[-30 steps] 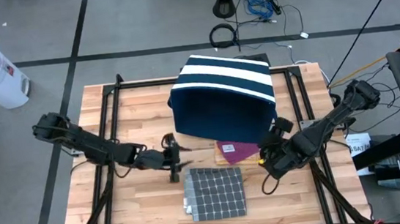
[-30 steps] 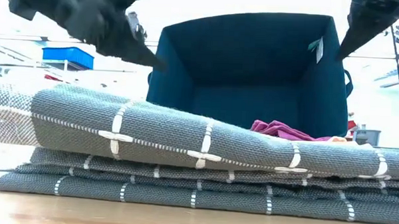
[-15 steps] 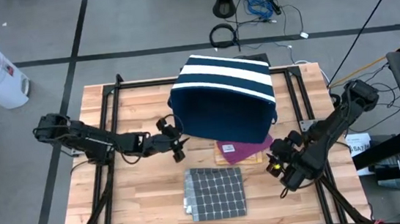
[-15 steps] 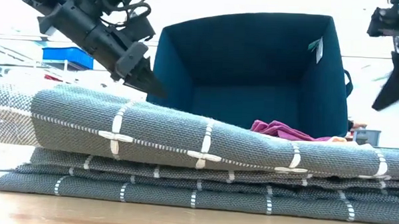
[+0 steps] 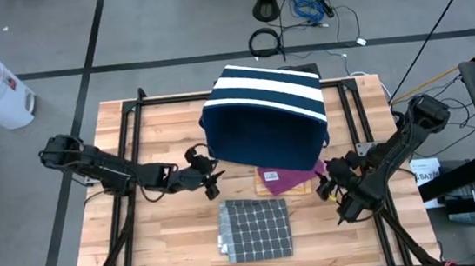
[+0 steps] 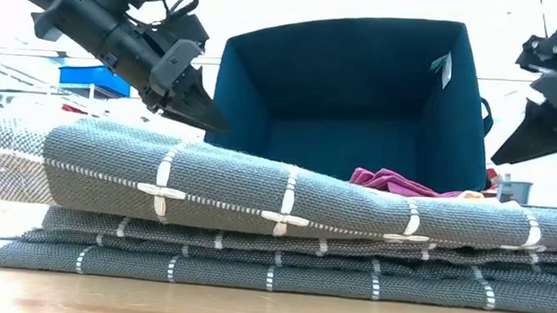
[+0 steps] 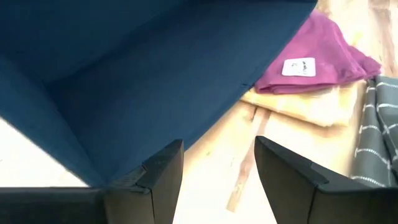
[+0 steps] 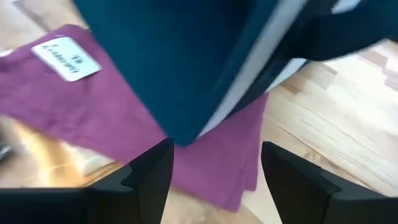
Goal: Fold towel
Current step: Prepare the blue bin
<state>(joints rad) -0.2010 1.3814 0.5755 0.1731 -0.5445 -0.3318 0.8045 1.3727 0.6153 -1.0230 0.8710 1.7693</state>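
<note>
Since half a second ago, both arms have shifted slightly: the left tool (image 5: 210, 180) has dropped back a little from the bin's lower left corner, and the right tool (image 5: 329, 181) has edged toward the bin's lower right corner.

Left tool: fingers (image 7: 163, 169) spread, holding nothing, above the bench (image 5: 170, 244) just beside the bin (image 5: 264, 117).

Right tool: fingers (image 8: 152, 171) spread, holding nothing, above the purple cloth (image 5: 280, 179) near the bin's corner.

Towel (image 5: 255, 228): grey with a white grid pattern, folded into a flat rectangular stack, lying on the bench in front of the bin, apart from both tools. In the low view its layers (image 6: 258, 221) are stacked one on another.

Purple cloth and a yellow cloth (image 7: 311, 106) lie at the bin's open mouth, between bin and towel.
</note>
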